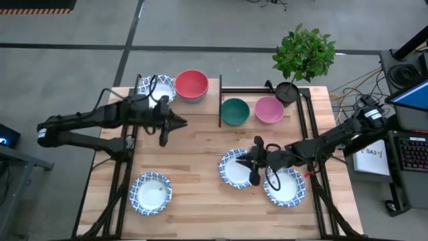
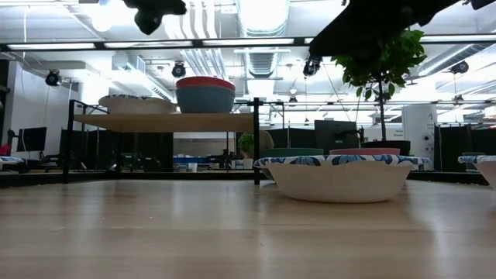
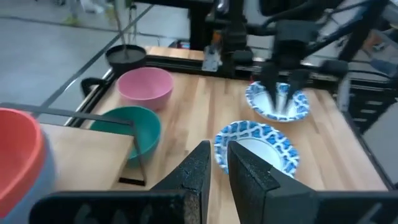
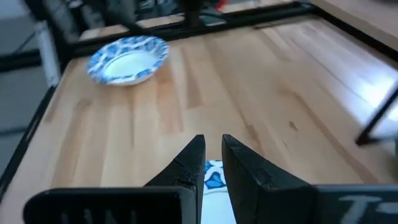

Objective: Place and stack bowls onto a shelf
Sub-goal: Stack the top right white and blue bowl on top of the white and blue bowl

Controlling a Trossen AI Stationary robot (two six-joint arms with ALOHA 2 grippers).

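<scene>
The shelf (image 1: 179, 110) carries a white blue-rimmed bowl (image 1: 155, 87) and a red bowl (image 1: 192, 85) stacked on a blue bowl (image 2: 205, 101). A green bowl (image 1: 235, 111) and a pink bowl (image 1: 269, 110) sit on the table beside it. Three more white blue-rimmed bowls lie on the table: one at the middle (image 1: 231, 173), one to its right (image 1: 287, 189) and one at the front left (image 1: 150, 193). My left gripper (image 1: 182, 122) hovers just in front of the shelf, shut and empty. My right gripper (image 1: 241, 161) hangs shut over the middle white bowl, whose rim (image 4: 214, 175) shows under its fingers.
A potted plant (image 1: 304, 53) in a black pot (image 1: 287, 90) stands at the table's back right corner. Black frame rails (image 1: 304, 127) run along the right side. Bare wood lies between the shelf and the front bowls.
</scene>
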